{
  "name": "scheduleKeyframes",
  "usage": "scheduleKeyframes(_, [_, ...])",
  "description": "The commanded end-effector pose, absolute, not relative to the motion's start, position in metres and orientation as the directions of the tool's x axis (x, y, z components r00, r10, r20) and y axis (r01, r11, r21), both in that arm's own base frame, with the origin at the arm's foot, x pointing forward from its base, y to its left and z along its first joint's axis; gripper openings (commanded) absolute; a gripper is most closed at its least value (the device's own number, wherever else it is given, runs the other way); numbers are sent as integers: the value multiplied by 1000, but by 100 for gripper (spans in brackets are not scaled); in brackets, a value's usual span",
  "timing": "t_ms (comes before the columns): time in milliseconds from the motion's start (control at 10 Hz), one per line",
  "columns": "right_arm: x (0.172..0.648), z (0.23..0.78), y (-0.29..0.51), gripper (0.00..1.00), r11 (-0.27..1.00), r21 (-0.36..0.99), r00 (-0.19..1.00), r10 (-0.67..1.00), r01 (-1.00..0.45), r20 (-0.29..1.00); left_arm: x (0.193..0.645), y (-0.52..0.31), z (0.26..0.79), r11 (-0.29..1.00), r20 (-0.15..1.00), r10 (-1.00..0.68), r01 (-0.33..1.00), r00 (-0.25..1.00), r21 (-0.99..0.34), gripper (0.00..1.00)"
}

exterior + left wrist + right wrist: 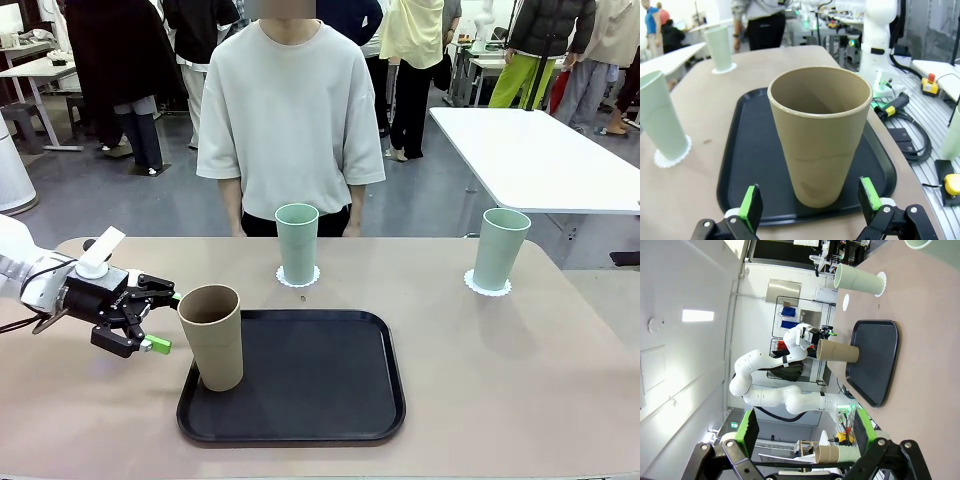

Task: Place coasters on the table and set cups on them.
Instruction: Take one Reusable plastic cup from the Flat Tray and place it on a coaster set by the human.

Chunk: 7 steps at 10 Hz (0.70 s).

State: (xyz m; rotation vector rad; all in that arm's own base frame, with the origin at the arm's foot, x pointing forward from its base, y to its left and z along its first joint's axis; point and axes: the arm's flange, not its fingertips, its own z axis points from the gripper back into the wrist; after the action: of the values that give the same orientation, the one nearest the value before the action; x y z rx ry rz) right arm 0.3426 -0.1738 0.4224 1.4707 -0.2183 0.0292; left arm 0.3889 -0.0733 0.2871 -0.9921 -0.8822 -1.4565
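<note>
The left gripper (160,318) is hovering with its jaws spread wide just beside the tan cup (211,336), which is standing upright at the middle of the left edge of the black tray (330,400). The left wrist view is showing the green pads (751,206) flanking the cup's base without touching it, which suggests the arm is lining up to grasp it and carry it off the tray.

Two mint cups are already sitting on coasters on the table (500,380): one (297,243) at the middle of the far edge, in front of the standing person (290,110), the other (500,248) toward the far right corner. Their scalloped coasters (487,287) are peeking out around the bases.

The right wrist view is adding something the front view is cropping: a third coaster (846,301) is lying bare on the table beyond the tray, likely awaiting the tan cup. The right gripper (805,432), jaws apart and empty, is hanging well clear of the table.
</note>
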Motion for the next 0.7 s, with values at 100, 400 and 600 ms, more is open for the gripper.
scheduleKeyframes(100, [342, 423, -174, 100, 93, 982, 979, -113, -162, 172, 388, -72, 285, -146, 949, -300, 988, -91, 49, 100])
scheduleKeyframes(400, [342, 423, -174, 100, 93, 982, 979, -113, -162, 172, 392, -73, 281, -108, 975, -176, 987, -139, 121, 100])
scheduleKeyframes(600, [342, 423, -174, 100, 93, 982, 979, -113, -162, 172, 392, -77, 276, -110, 974, -169, 985, -151, 134, 100])
